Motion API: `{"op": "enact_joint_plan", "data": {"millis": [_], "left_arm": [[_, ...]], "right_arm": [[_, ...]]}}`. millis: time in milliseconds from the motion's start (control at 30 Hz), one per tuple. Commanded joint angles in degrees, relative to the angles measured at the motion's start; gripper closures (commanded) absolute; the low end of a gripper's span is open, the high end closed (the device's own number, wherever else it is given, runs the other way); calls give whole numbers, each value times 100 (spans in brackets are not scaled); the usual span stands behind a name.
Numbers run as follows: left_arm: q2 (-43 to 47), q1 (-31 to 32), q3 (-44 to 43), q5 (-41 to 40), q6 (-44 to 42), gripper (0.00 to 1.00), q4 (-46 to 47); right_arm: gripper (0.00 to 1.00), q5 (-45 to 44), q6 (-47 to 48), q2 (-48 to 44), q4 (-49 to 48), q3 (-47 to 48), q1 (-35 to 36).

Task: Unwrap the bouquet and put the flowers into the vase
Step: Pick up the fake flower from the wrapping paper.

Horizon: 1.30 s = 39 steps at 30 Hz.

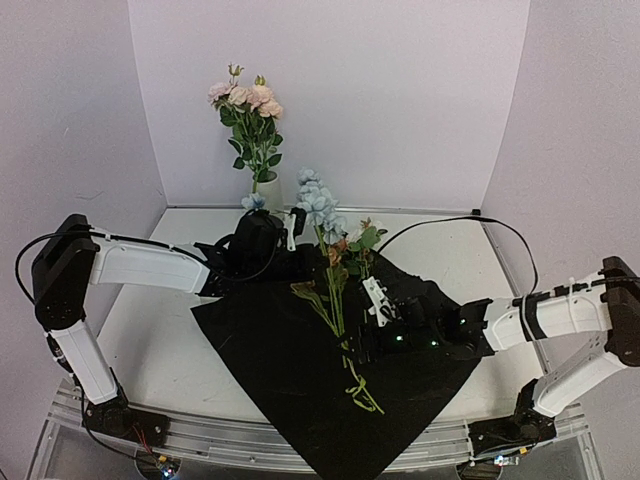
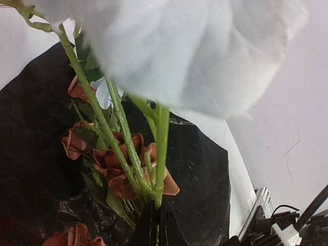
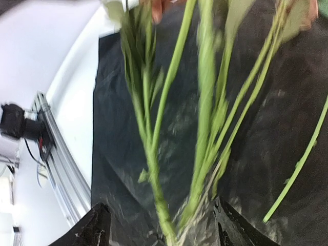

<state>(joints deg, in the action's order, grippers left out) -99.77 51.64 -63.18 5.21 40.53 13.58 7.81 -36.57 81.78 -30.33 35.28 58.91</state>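
The white vase (image 1: 268, 189) stands at the back with pink and peach flowers (image 1: 246, 98) in it. Over the spread black wrapping sheet (image 1: 290, 370), my left gripper (image 1: 293, 224) (image 2: 155, 220) is shut on a green stem (image 2: 162, 148) that carries a pale blue bloom (image 1: 316, 200). Rust blooms (image 2: 115, 164) lie on the sheet behind the stem. My right gripper (image 1: 358, 340) (image 3: 164, 230) is open low over the sheet. Several green stems (image 3: 154, 154) run between its wide-apart fingers (image 3: 95, 228), blurred by motion.
The black sheet covers the table's middle and hangs toward the front rail (image 1: 250, 440). A loose stem (image 1: 365, 392) lies on the sheet near the front. White walls close in the back and both sides. A black cable (image 1: 470, 222) runs along the right.
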Motion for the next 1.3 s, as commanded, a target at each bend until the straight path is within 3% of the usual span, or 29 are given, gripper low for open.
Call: {"op": "enact_joint_plan", "data": {"millis": [0,133,400,700,1267], "left_arm": [[124,-8,-175,-226,34,100,320],[141,-12,-220,-228,29,100,320],[252,-25,-255,-442,-49,100,320],[335,-105,-532,-649,-147,100,320],[187,-269,-1182,-685,-155,95,320]], "right_arm": [[31,-340,34,0,358,-17,256],[40,-583,-25,123,558,-16,351],[76,-605,-76,153,627,-83,382],[97,-651,-93,75,690,-246,394],[100,-685,-207,-44,703,-559,412]]}}
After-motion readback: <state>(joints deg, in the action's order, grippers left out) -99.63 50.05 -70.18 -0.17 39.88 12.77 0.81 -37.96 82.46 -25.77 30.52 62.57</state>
